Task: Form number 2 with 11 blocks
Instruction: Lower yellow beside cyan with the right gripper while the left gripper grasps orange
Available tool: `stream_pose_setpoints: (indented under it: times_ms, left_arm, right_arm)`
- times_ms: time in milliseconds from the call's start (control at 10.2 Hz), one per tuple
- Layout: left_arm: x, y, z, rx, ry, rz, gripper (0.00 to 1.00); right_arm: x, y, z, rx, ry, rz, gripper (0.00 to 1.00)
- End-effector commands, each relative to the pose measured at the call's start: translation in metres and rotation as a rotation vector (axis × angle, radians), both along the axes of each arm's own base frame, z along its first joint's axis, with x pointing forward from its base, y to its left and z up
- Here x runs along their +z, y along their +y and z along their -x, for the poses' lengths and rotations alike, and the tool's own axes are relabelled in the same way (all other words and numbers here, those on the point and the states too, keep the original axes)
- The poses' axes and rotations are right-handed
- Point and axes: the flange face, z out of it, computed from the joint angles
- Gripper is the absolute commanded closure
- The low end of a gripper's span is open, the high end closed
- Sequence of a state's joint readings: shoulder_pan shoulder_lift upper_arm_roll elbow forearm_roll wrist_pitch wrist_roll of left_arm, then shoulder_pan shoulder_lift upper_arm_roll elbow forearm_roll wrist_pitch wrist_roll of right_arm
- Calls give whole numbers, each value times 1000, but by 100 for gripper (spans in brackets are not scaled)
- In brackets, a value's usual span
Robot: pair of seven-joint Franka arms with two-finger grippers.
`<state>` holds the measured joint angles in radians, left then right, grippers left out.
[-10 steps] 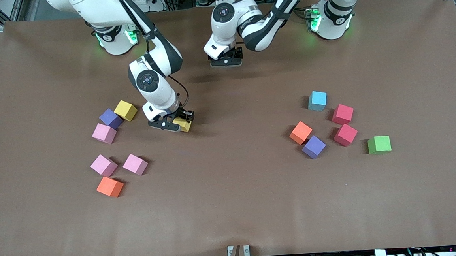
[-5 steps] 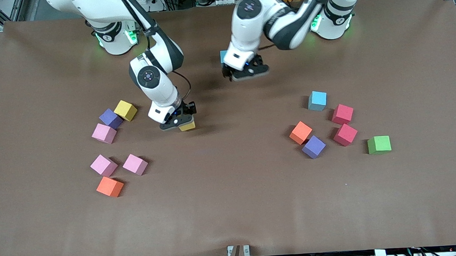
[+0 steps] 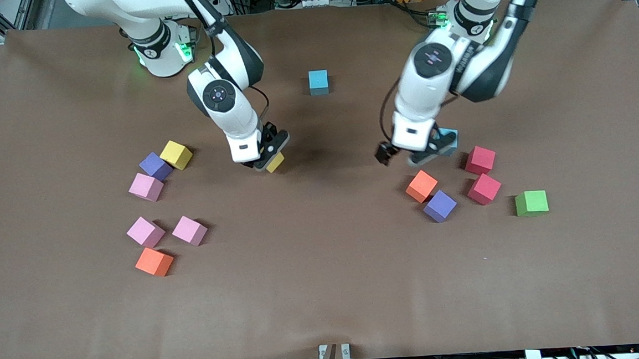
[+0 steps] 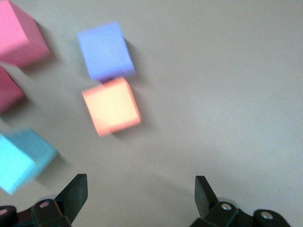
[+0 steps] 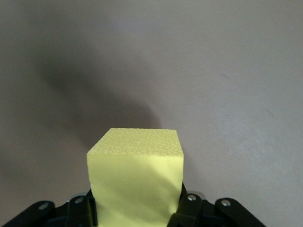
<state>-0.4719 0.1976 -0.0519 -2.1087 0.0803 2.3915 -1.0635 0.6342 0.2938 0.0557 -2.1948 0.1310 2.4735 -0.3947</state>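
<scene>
Two grippers: right gripper [image 3: 271, 159] jaws clamp yellow block [image 3: 276, 162]; left gripper [image 3: 405, 155] jaws wide.

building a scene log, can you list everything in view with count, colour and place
pink foam cubes: 3, pink, right arm's end
orange foam cubes: 2, orange, one at each end
purple foam cubes: 2, purple, one at each end
yellow foam cubes: 2, yellow, one beside a purple, one held
light blue foam cubes: 2, light blue, one mid-table nearest the bases, one under the left gripper
red foam cubes: 2, red, left arm's end
green foam cube: 1, green, left arm's end
brown table: 1
right gripper: shut on a yellow cube
left gripper: open
</scene>
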Motion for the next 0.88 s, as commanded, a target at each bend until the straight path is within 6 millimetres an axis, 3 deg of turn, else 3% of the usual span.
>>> stream_pose_setpoints:
  times_ms: [0,98,294,587,783]
  left_arm:
    - [-37,22,-36,-31,26,-58,0]
    - [-44,39,-52,-19,23,-74,0]
    - [-54,49,-68,-19,26,-84,0]
    - [-73,51,-76,21,51,-75,0]
    - [-89,52,-75,54,84,-56,0]
  right_arm:
    - [18,22,38,213,27,17,100]
    - [22,39,56,288,29,17,100]
    - [26,70,99,419,18,20,100]
    - [27,78,152,511,-7,11,100]
    - [15,73,169,533,-9,16,100]
